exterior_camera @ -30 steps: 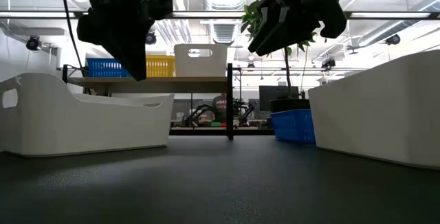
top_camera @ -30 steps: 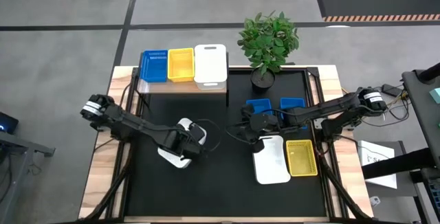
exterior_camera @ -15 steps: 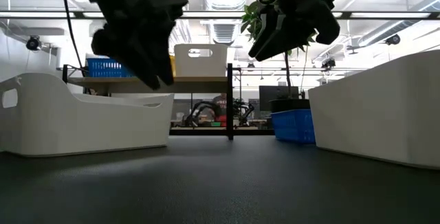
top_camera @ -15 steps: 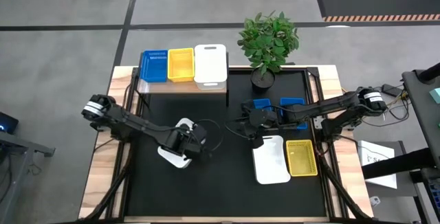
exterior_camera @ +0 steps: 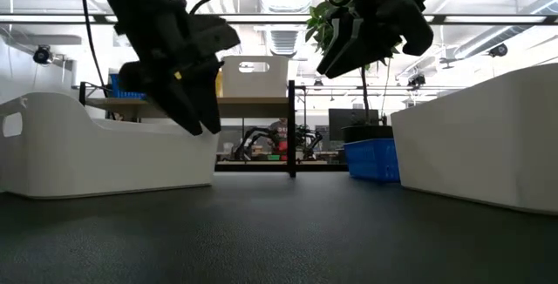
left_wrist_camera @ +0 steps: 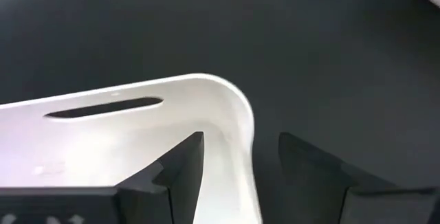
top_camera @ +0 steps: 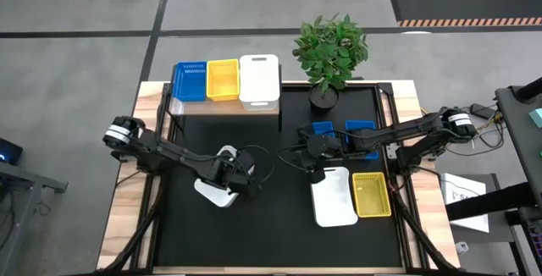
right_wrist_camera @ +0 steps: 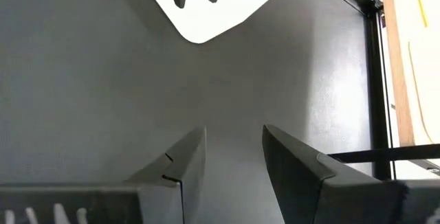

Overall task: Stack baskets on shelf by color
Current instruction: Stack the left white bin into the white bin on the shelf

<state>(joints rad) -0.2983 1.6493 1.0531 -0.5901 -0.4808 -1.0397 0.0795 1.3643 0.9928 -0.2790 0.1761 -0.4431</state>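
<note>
On the light-wood shelf (top_camera: 224,105) sit a blue basket (top_camera: 190,81), a yellow basket (top_camera: 223,80) and a white basket (top_camera: 259,79). A white basket (top_camera: 216,191) stands on the black table at the left. My left gripper (top_camera: 244,174) is open just over that basket's right end. In the left wrist view one finger (left_wrist_camera: 180,172) is inside its wall (left_wrist_camera: 244,148) and the other (left_wrist_camera: 313,172) is outside, near a corner, with no touch showing. My right gripper (top_camera: 312,151) is open and empty above the table, between two blue baskets (top_camera: 320,129) and another white basket (top_camera: 334,195).
A yellow basket (top_camera: 371,194) lies beside the right white basket. A second blue basket (top_camera: 360,132) lies right of the first. A potted plant (top_camera: 329,52) stands at the table's far edge. Bare black table (top_camera: 279,217) lies between the two white baskets.
My left gripper has come down and a little toward the table's right edge, onto the right end of the left white basket. My right gripper has shifted slightly toward the far left, off the right white basket, then held still. No basket has moved.
</note>
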